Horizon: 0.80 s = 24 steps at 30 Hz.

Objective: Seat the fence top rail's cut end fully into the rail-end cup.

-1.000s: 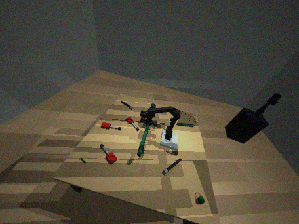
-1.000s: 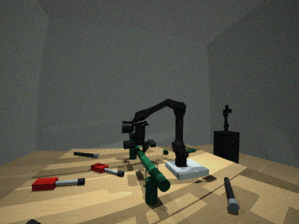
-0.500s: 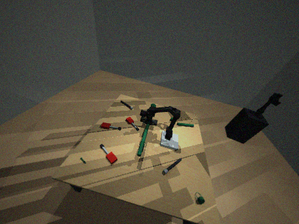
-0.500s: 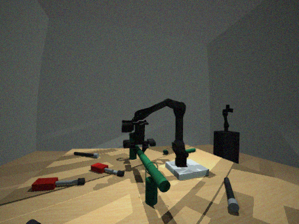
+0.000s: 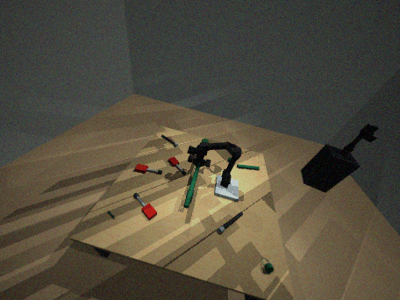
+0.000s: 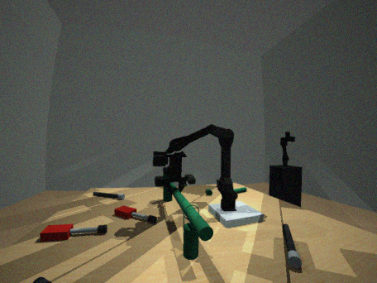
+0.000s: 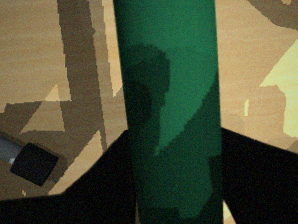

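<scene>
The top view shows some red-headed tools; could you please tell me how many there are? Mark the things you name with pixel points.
3, all left of the green rail [image 5: 191, 189] [image 6: 188, 210] [image 7: 172, 100]: one nearest the gripper [image 5: 199, 163] [image 6: 175, 180] [image 7: 165, 133], one farther left, and one lower down. None appears hidden there.

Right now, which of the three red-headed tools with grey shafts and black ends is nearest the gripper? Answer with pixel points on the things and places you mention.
The red-headed tool [image 5: 174, 161] [image 6: 125, 212] [image 7: 34, 164] whose black end points toward the green rail [image 5: 191, 189] [image 6: 188, 211] [image 7: 190, 65], beside the gripper [image 5: 199, 162] [image 6: 175, 181] [image 7: 165, 133]; the other two lie farther out.
</scene>
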Available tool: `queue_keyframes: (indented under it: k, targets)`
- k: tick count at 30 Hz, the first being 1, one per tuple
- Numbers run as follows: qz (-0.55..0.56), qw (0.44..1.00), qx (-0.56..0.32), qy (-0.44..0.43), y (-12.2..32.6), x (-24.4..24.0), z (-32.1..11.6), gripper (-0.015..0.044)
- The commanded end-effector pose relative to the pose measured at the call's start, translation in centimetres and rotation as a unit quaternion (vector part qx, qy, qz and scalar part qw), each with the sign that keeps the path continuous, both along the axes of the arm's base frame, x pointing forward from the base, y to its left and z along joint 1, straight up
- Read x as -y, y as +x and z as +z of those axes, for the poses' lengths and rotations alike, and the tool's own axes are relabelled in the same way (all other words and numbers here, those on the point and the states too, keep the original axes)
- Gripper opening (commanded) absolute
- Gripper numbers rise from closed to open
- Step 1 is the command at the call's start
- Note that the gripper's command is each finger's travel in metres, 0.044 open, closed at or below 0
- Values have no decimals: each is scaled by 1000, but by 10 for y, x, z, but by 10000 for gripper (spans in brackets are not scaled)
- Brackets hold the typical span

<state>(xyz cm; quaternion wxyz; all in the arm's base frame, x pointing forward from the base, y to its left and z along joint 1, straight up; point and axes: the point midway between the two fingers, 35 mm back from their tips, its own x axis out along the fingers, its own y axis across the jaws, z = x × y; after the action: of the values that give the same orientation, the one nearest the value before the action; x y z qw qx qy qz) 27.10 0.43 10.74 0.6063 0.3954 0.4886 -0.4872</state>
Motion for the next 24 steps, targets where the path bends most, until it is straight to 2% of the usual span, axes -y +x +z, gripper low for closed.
queue_keyframes:
  k: [1, 24]
  targets:
    - [-1, 1000, 3, -5, 2, 10, 0, 0]
    - [-1, 1000, 0, 0, 2, 10, -1, 0]
